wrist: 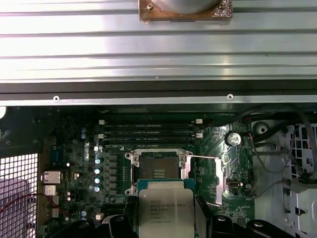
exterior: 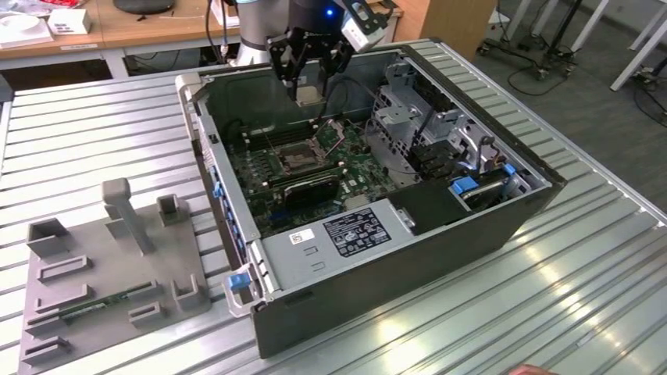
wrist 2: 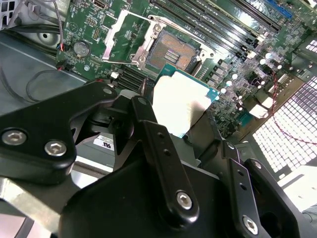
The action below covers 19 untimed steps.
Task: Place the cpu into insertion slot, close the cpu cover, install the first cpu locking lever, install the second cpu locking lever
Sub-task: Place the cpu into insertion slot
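My gripper [exterior: 309, 87] hangs over the open computer case, shut on the cpu [exterior: 308, 96], a small square chip with a pale metal face. In both wrist views the cpu [wrist 2: 181, 101] [wrist: 166, 210] sits between the black fingers [wrist 2: 143, 116], held above the motherboard and just short of the insertion slot [wrist 2: 173, 52] [wrist: 158, 171]. The insertion slot [exterior: 296, 159] lies bare, its dark contact field showing. The cpu cover [wrist 2: 126, 37] [exterior: 333, 136] is swung open and stands off to one side of the slot.
The black case [exterior: 417, 258] lies on its side on a slatted metal table [exterior: 583, 297]. A metal drive cage [exterior: 417, 117] rises on the exterior view's right of the socket. Long memory slots [wrist: 148, 130] run beside the socket. A grey fixture [exterior: 115, 266] stands at the exterior view's left.
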{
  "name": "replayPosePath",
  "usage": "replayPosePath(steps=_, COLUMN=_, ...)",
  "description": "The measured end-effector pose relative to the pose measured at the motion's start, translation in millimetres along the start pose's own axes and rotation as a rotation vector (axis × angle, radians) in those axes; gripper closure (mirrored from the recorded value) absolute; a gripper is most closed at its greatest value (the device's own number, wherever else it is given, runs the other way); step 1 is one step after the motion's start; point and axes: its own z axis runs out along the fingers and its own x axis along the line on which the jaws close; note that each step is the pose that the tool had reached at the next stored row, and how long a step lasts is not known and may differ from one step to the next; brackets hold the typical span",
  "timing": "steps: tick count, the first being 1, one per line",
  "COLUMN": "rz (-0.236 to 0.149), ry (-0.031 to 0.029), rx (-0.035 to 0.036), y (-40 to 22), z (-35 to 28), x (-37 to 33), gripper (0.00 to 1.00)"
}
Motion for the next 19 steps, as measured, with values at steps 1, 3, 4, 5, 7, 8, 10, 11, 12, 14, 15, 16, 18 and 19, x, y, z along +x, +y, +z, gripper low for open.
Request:
replayPosePath(steps=1, rz=0.000, ry=-0.0001, rx=-0.0001, y=0.0, z=0.4, x=0.0, gripper=0.46)
replayPosePath(steps=3, rz=0.000, ry=0.0001, rx=0.0003, y=-0.1, z=0.8, x=0.1, gripper=0.46)
replayPosePath(steps=4, rz=0.000, ry=0.0002, rx=0.0003, y=-0.1, z=0.8, x=0.1, gripper=0.46)
replayPosePath(steps=5, rz=0.000, ry=0.0002, rx=0.0004, y=-0.1, z=0.8, x=0.1, gripper=0.46)
replayPosePath(steps=7, rz=0.000, ry=0.0001, rx=0.0002, y=-0.1, z=1.4, x=0.5, gripper=0.46)
replayPosePath(steps=8, rz=0.000, ry=0.0001, rx=0.0002, y=-0.1, z=1.4, x=0.6, gripper=0.46)
replayPosePath(steps=10, rz=0.000, ry=0.0001, rx=0.0002, y=-0.2, z=1.5, x=1.0, gripper=0.46)
replayPosePath(steps=11, rz=0.000, ry=0.0000, rx=0.0002, y=-0.2, z=1.6, x=1.4, gripper=0.46)
replayPosePath(steps=12, rz=0.000, ry=0.0000, rx=0.0001, y=-0.2, z=1.6, x=1.5, gripper=0.46)
replayPosePath(steps=14, rz=0.000, ry=0.0001, rx=0.0002, y=-0.2, z=1.6, x=1.5, gripper=0.46)
replayPosePath(steps=15, rz=0.000, ry=0.0001, rx=0.0002, y=-0.2, z=1.6, x=1.5, gripper=0.46)
replayPosePath(steps=16, rz=0.000, ry=0.0001, rx=0.0002, y=-0.2, z=1.6, x=1.6, gripper=0.46)
replayPosePath(steps=18, rz=0.000, ry=0.0000, rx=0.0002, y=-0.2, z=1.8, x=2.3, gripper=0.46)
replayPosePath(steps=19, rz=0.000, ry=-0.0001, rx=-0.0001, y=-0.3, z=2.2, x=3.3, gripper=0.46)
